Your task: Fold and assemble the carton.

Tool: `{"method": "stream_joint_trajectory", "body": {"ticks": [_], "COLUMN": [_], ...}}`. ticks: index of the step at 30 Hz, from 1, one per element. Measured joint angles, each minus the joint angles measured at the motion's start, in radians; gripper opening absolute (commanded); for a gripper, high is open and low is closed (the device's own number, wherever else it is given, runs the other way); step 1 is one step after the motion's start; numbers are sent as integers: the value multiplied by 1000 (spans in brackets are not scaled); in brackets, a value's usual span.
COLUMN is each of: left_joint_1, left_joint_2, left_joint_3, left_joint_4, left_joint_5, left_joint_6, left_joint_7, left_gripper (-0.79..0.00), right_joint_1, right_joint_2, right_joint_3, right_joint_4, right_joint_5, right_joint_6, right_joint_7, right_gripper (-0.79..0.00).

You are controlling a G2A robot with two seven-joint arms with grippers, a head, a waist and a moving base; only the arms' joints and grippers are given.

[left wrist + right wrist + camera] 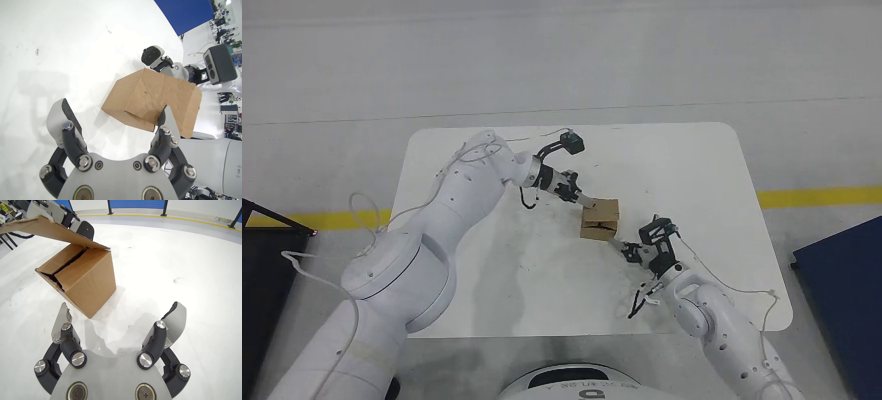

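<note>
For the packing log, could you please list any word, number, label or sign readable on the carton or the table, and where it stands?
Carton: none; the faces in view are plain brown board.
Table: none; only dark scuff marks.
Room behind the table: any signs there are too small and blurred to read.

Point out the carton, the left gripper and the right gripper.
carton [600,218]: top view, the middle of its brown upper side.
left gripper [115,105]: left wrist view, midway between its open fingertips.
right gripper [120,305]: right wrist view, midway between its open fingertips.
</note>
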Motion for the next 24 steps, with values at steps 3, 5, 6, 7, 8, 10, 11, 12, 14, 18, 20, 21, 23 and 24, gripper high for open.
{"method": "stream_joint_trajectory", "body": {"ticks": [3,5,6,7,8,10,11,12,14,18,20,21,23,24], "left_joint_1": [-5,-7,-9,-9,-10,-11,-13,-14,-16,-22,-25,-26,-28,-28], "left_joint_2": [-5,-9,-12,-14,-17,-22,-24,-27,-30,-36,-39,-40,-42,-43], "left_joint_3": [14,19,22,25,27,33,36,38,40,41,41,41,41,40], "left_joint_4": [-3,-2,-2,-2,-2,-2,-1,1,5,15,18,19,21,23], "left_joint_5": [23,36,45,53,61,81,89,100,111,128,134,138,143,146], "left_joint_6": [5,9,15,19,23,29,30,32,33,32,32,32,31,30], "left_joint_7": [-4,-7,-7,-5,-3,4,7,11,18,28,32,34,37,39], "left_gripper": [0,0,0,0,0,0,0,0,0,0,0,0,0,0], "right_joint_1": [-20,-40,-56,-67,-78,-98,-105,-112,-114,-85,-63,-47,-26,-13], "right_joint_2": [5,8,11,12,14,15,15,13,9,-1,-6,-9,-12,-14], "right_joint_3": [20,40,56,67,78,105,114,124,127,101,81,67,49,37], "right_joint_4": [-9,-20,-30,-39,-48,-71,-80,-92,-106,-108,-96,-87,-73,-63], "right_joint_5": [16,42,63,80,97,134,153,181,214,230,224,215,201,190], "right_joint_6": [-50,-80,-100,-115,-129,-144,-141,-127,-101,-44,-28,-22,-18,-15], "right_joint_7": [-8,-22,-33,-42,-52,-79,-93,-113,-132,-136,-125,-114,-99,-87], "right_gripper": [0,0,0,0,0,0,0,0,0,0,0,0,0,0]}}
